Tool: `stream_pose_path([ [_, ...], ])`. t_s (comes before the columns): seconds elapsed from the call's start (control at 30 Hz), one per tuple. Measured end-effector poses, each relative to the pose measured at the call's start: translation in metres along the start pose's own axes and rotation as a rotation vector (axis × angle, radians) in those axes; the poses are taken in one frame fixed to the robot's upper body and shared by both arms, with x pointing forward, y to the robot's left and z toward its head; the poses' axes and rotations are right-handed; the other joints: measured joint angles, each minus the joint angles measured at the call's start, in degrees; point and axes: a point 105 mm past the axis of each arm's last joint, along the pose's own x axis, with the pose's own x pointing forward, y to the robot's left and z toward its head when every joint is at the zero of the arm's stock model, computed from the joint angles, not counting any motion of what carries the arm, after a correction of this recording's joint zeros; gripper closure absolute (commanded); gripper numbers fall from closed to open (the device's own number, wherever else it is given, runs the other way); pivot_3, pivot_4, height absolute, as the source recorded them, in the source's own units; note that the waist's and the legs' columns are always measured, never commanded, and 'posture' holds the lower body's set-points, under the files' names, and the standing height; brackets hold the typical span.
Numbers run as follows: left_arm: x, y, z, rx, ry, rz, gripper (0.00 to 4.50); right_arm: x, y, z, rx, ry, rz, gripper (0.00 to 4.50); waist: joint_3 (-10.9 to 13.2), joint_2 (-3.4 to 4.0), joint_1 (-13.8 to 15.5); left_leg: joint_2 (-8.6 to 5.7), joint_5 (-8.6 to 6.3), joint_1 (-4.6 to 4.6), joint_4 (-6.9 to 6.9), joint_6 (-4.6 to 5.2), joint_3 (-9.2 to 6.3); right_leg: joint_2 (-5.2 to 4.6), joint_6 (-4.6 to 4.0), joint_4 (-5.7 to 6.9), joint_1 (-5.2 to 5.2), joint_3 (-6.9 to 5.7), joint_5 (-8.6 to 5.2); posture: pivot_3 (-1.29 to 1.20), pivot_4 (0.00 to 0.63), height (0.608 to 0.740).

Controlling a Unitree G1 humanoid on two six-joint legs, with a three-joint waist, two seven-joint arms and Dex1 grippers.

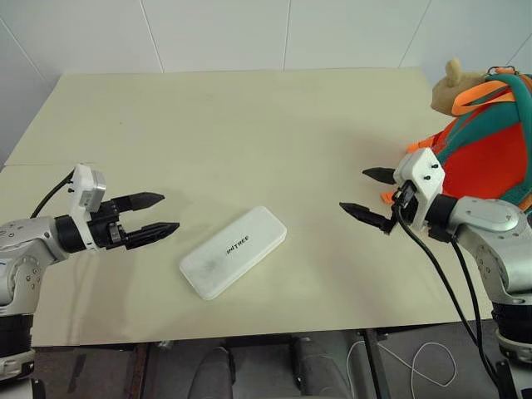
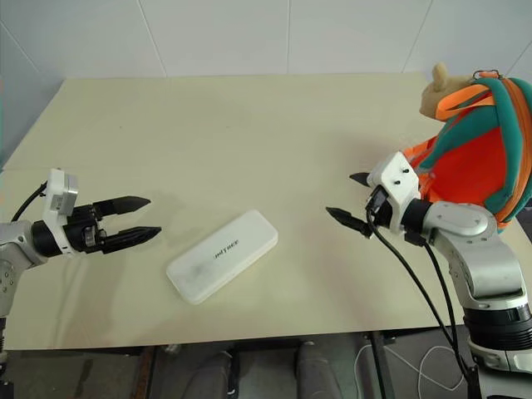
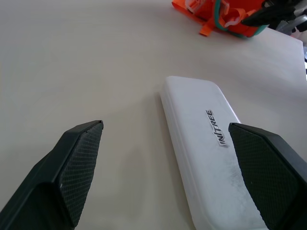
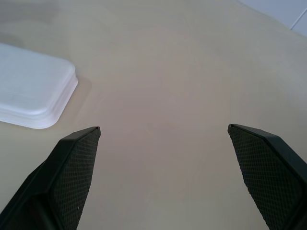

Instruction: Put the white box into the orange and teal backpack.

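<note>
With the box (image 1: 233, 251) lying flat and slantwise mid-desk (image 1: 249, 125), between the wide-open, empty left gripper (image 1: 152, 216) and right gripper (image 1: 371, 196) and apart from the backpack (image 1: 490, 150), I'd pinch it across its narrow width.

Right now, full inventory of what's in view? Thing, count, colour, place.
white box: 1, white with dark lettering, flat on the table near its front edge, between the two grippers, touched by neither.
backpack: 1, orange body with teal trim and orange straps, at the table's right edge behind the right gripper.
bear charm: 1, tan plush, at the backpack's top.
table: 1, pale cream top, against a white wall.
cables: black, running along the right arm and hanging below the table edge.
left gripper: 1, black fingers, open, left of the box.
right gripper: 1, black fingers, open, right of the box.
</note>
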Motion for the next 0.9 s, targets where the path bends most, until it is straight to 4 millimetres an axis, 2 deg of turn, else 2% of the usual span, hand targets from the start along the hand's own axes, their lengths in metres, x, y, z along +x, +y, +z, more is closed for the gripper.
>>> stream_pose_path([
  [0.53, 0.007, 0.002, -0.005, -0.002, -0.008, -0.009, 0.02, 0.005, 0.004, 0.001, 0.051, -0.011, -0.025, 0.00, 0.00, 0.00, -0.01, 0.00, 0.00, 0.01, 0.01, 0.00, 0.00, 0.01, 0.01, 0.03, 0.00, 0.01, 0.00, 0.00, 0.150, 0.740],
  [0.9, 0.005, 0.002, -0.006, -0.004, 0.005, 0.007, 0.02, 0.016, 0.003, 0.010, 0.047, -0.059, -0.017, 0.00, 0.00, 0.00, 0.02, 0.00, 0.01, 0.03, 0.02, 0.01, 0.00, 0.02, 0.01, 0.11, 0.00, 0.01, -0.01, 0.00, 0.150, 0.740],
])
